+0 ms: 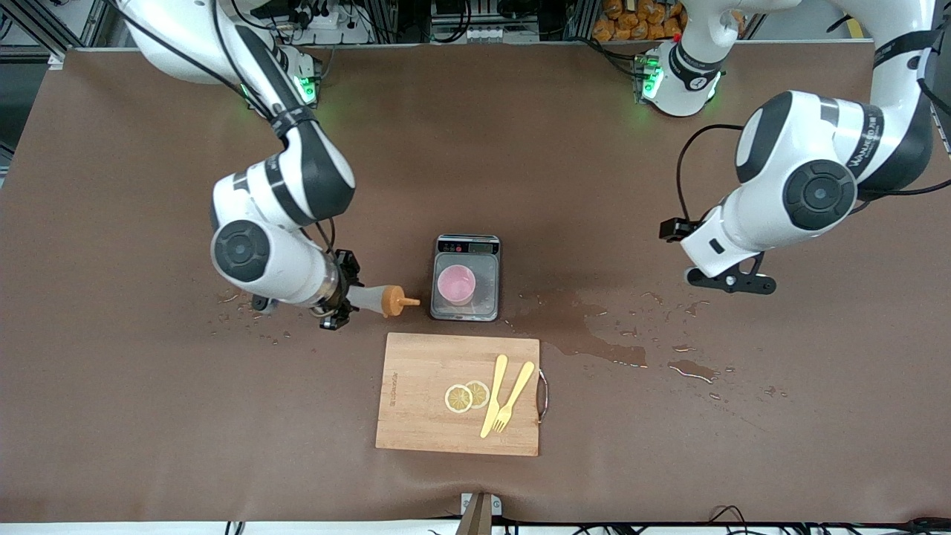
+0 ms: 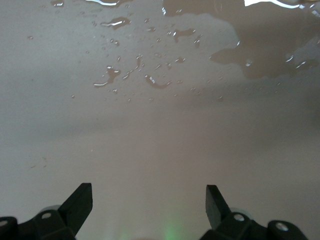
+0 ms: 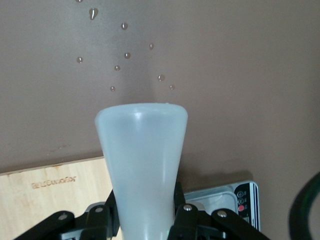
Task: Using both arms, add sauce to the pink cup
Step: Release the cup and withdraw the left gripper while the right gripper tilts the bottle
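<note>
Holding sauce [image 1: 375,299] sideways at frame centre-left, right tool [image 1: 338,299] clamps it; nozzle must reach over cup [image 1: 455,283] on scale [image 1: 466,279] w/o overshooting. Left tool [image 2: 149,202] waits wide open, empty, over desk [image 1: 148,416].

Brown-covered table [image 1: 475,148] with wet patches [image 1: 594,338]; cluttered metal framing [image 1: 461,18] above.

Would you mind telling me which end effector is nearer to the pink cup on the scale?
The right end effector. Holding the sauce bottle, it sits just beside the scale carrying the pink cup. The left end effector hangs open over wet table, well toward its arm's end.
</note>
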